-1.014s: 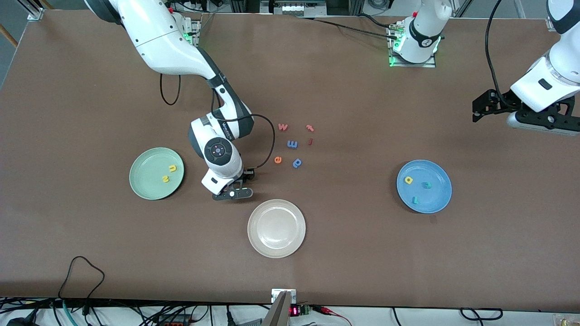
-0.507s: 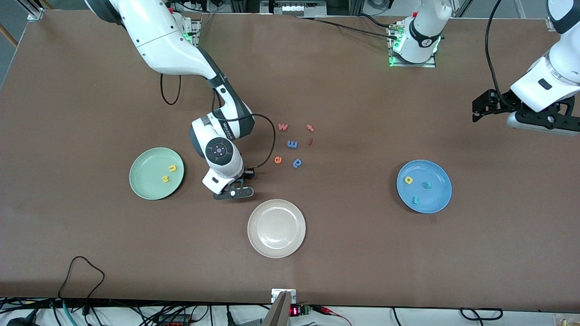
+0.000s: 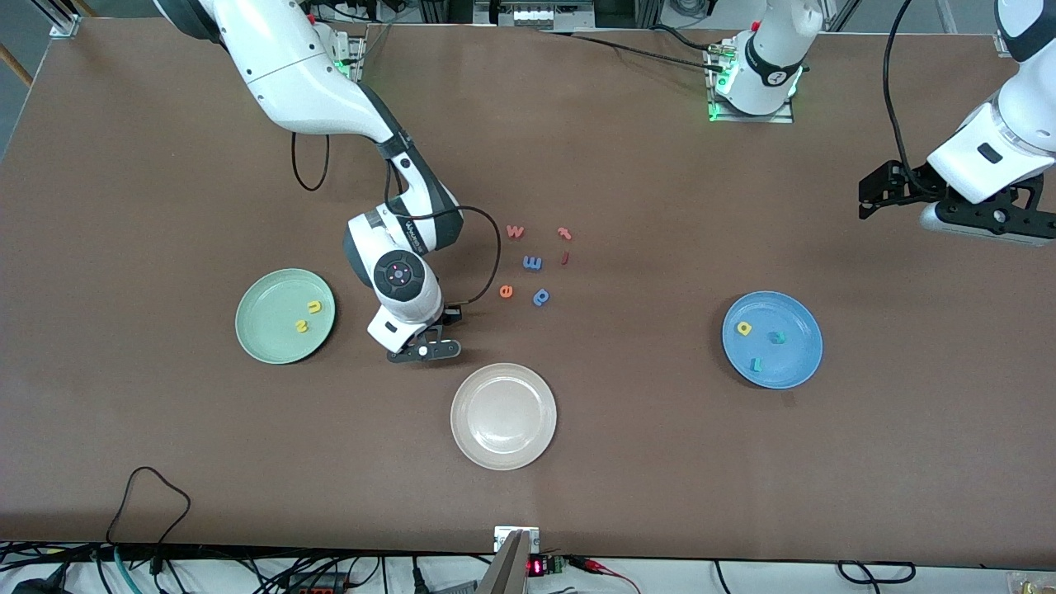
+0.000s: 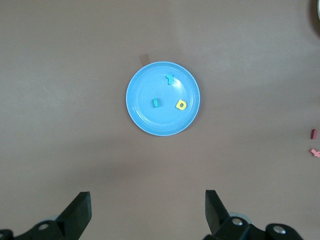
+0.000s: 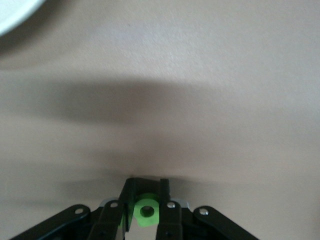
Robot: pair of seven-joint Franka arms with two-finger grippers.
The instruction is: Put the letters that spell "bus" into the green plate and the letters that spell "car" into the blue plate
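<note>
My right gripper [image 3: 422,351] is low over the table between the green plate [image 3: 266,332] and the cream plate, shut on the green b [image 5: 147,210]; the front view hides that letter under the hand. A yellow u [image 3: 314,307] and a yellow s [image 3: 303,326] lie in the green plate. In the blue plate [image 3: 794,363] lie a yellow a [image 3: 744,328], a teal c [image 3: 775,337] and a teal-blue r [image 3: 756,364]. My left gripper [image 4: 148,215] waits open and empty, high over the left arm's end of the table, looking down on the blue plate [image 4: 145,116].
A cream-white plate [image 3: 503,445] lies nearer to the front camera than the right gripper. Loose letters lie in a cluster mid-table: an orange w [image 3: 515,232], a blue m [image 3: 533,263], an orange e [image 3: 506,290], a blue p [image 3: 541,296] and two small red pieces.
The right gripper's fingers have shut on the green b while the hand stayed almost in place. The left arm has barely shifted.
</note>
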